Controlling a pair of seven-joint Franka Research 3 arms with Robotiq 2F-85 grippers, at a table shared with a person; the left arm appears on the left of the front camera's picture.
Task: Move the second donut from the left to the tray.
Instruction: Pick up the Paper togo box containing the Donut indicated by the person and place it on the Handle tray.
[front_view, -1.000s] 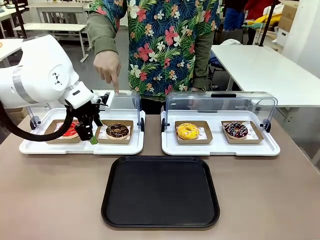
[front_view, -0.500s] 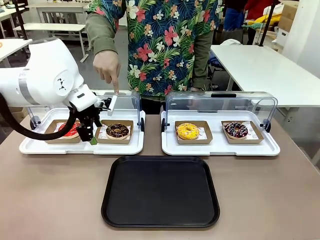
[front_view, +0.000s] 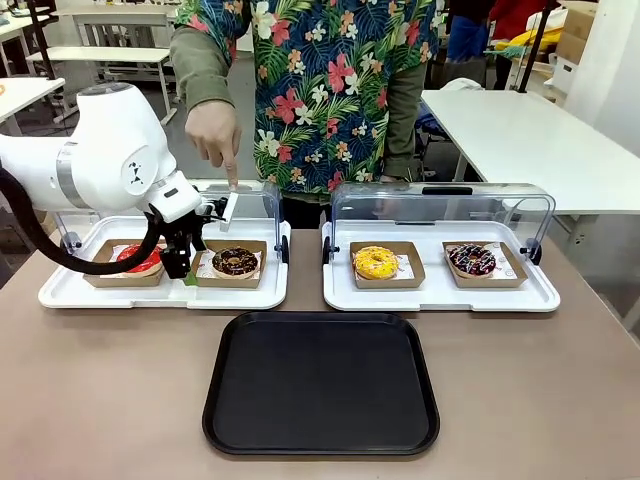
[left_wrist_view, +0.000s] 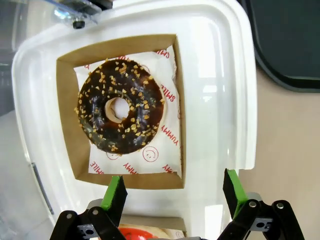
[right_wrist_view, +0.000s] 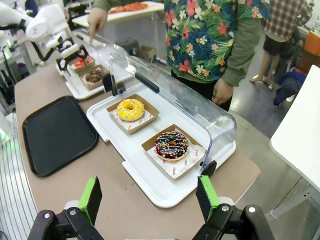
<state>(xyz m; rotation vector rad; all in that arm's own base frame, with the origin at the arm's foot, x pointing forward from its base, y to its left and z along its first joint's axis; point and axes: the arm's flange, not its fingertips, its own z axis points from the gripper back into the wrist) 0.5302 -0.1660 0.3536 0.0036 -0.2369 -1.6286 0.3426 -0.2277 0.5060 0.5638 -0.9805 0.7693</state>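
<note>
Chocolate-brown, the second donut from the left (front_view: 235, 261) sits in its cardboard holder (front_view: 232, 282) on the white tray (front_view: 160, 294), at 11 o'clock from the black tray (front_view: 320, 385). You find the left gripper (front_view: 185, 275) at the donut's 9 o'clock, fingers released and grasping nothing. The right gripper (right_wrist_view: 150, 192) fingers are likewise spread.
</note>
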